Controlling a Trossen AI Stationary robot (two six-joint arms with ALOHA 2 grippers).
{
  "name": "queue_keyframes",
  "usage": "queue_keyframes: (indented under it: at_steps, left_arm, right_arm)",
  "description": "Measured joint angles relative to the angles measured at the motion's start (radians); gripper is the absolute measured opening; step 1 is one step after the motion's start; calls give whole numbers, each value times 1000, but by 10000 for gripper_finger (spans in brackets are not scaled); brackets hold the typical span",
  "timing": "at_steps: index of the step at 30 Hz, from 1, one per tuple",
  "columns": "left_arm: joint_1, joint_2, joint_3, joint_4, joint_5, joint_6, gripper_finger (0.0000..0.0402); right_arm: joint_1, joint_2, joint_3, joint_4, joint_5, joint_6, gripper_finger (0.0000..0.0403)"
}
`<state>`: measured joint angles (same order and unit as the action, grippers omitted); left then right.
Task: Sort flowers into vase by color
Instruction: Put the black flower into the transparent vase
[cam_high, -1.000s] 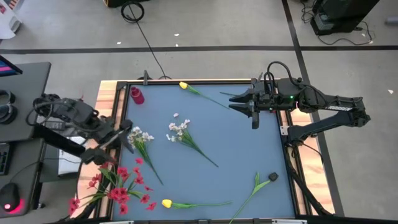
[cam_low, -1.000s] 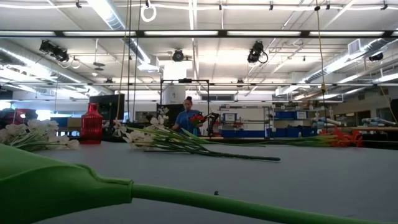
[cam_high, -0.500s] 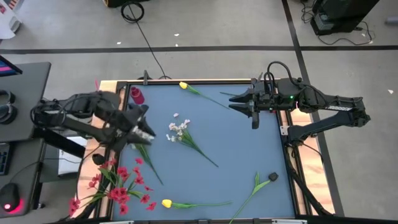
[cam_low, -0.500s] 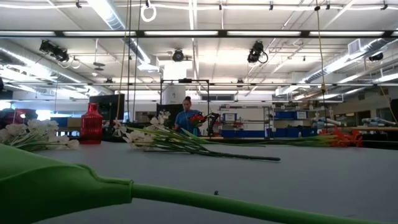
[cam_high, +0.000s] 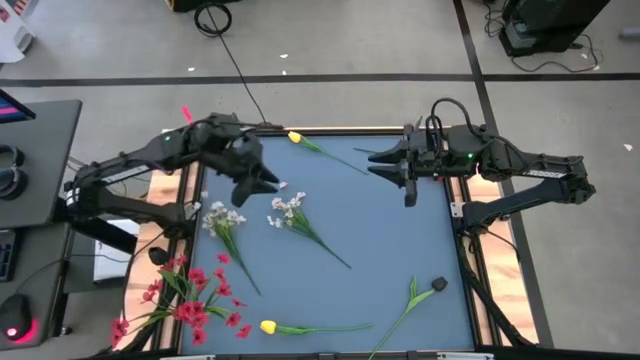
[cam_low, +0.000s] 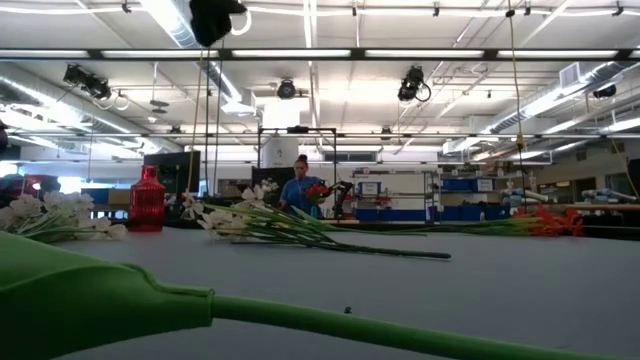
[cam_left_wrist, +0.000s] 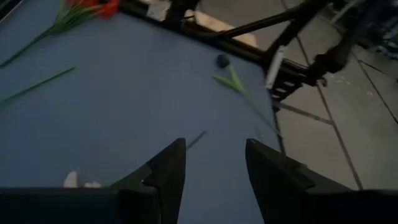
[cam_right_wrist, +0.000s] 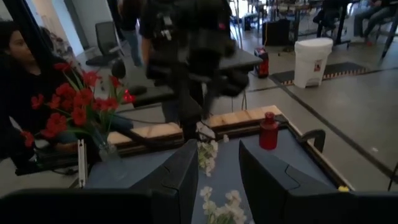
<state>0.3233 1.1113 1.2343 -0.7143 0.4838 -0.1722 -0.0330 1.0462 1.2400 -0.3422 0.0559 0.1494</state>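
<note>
The flowers lie flat on the blue table: two white sprays (cam_high: 225, 220) (cam_high: 290, 210), a yellow tulip (cam_high: 295, 138) at the far edge, another (cam_high: 268, 327) at the near edge, red blossoms (cam_high: 190, 295) at the near-left corner, and a dark-budded stem (cam_high: 438, 285) near right. The red vase (cam_low: 147, 198) (cam_right_wrist: 268, 130) stands at the far-left corner; my left arm hides it in the high view. My left gripper (cam_high: 265, 183) (cam_left_wrist: 211, 155) hovers open, high over the far-left part. My right gripper (cam_high: 372, 162) (cam_right_wrist: 217, 162) waits open at the far right.
A raised dark frame (cam_high: 340, 130) borders the table. Bare blue surface (cam_high: 390, 230) lies between the white sprays and the right edge. A big green stem (cam_low: 300, 320) lies close before the low camera. A person (cam_right_wrist: 15, 93) sits beyond the table's left side.
My left arm has swung from the table's left edge toward the far edge and to the right, sinking a little; its gripper has passed over the left white spray and now hangs over the far-left part by the vase. The flowers have not moved.
</note>
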Motion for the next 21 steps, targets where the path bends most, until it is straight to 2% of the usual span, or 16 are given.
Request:
queue_keyframes:
  at_steps: [8,11,15,18,21]
  left_arm:
    - [41,91,0,-48,-36,2,172]
    - [38,112,0,-72,-44,-22,172]
    - [37,134,0,-85,-56,-72,172]
    - [37,135,0,-107,-128,-102,172]
    - [37,134,0,-120,-181,-141,172]
  right_arm:
    - [0,0,0,171,12,259,125]
    - [-8,13,1,283,22,275,125]
    - [-9,31,3,332,-15,261,125]
    - [-11,61,3,233,61,375,125]
    - [-19,117,2,-4,161,638,125]
